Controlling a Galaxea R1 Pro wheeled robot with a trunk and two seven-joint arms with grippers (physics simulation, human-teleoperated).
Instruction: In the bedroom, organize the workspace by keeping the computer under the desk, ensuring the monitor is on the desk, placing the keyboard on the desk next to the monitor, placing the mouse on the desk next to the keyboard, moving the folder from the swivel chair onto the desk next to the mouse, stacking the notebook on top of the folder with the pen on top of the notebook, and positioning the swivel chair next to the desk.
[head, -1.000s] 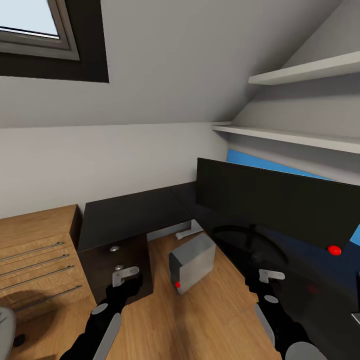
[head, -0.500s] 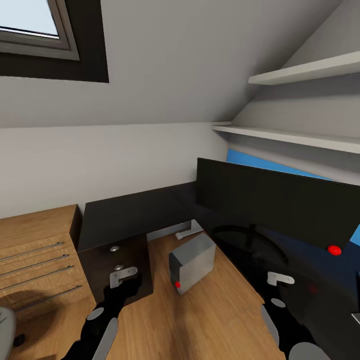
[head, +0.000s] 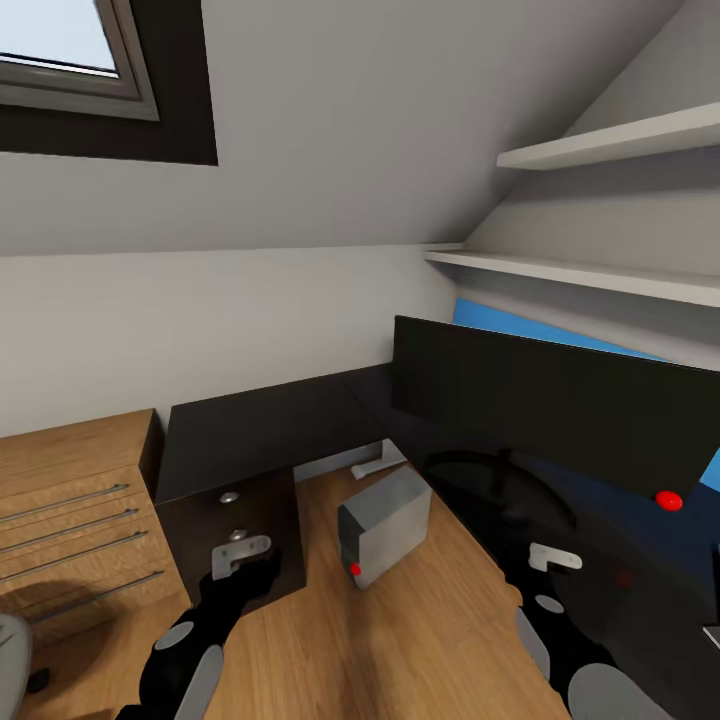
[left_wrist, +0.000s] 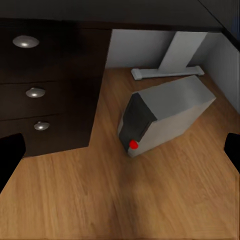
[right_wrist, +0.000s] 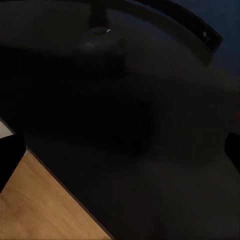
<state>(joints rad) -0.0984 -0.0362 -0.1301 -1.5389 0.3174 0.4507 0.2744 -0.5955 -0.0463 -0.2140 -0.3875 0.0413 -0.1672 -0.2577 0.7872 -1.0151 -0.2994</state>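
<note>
The black-topped desk (head: 260, 435) wraps round the corner, and the wide black monitor (head: 540, 400) stands on its right wing on a round foot (right_wrist: 102, 40). The grey computer (head: 385, 520) lies on the wooden floor below the desk's corner, its dark front with the red button towards me. In the left wrist view the computer (left_wrist: 167, 115) sits ahead of my open left gripper (left_wrist: 120, 152), beside the desk's drawers (left_wrist: 45, 85) and white leg (left_wrist: 175, 52). My left gripper (head: 240, 556) hovers before the drawers. Over the desk's front edge, my right gripper (head: 553, 557) is open and empty.
A light wooden drawer cabinet (head: 70, 500) stands left of the desk. White shelves (head: 600, 145) hang on the right wall, with a blue surface (head: 500, 325) behind the monitor. A grey rounded edge (head: 8, 645) shows at the lower left. Bare wooden floor (head: 400, 640) lies between my arms.
My left arm has drawn back a little towards me and to the left. The right gripper has shifted slightly right and nearer. Both stay open; the computer and monitor have not moved.
</note>
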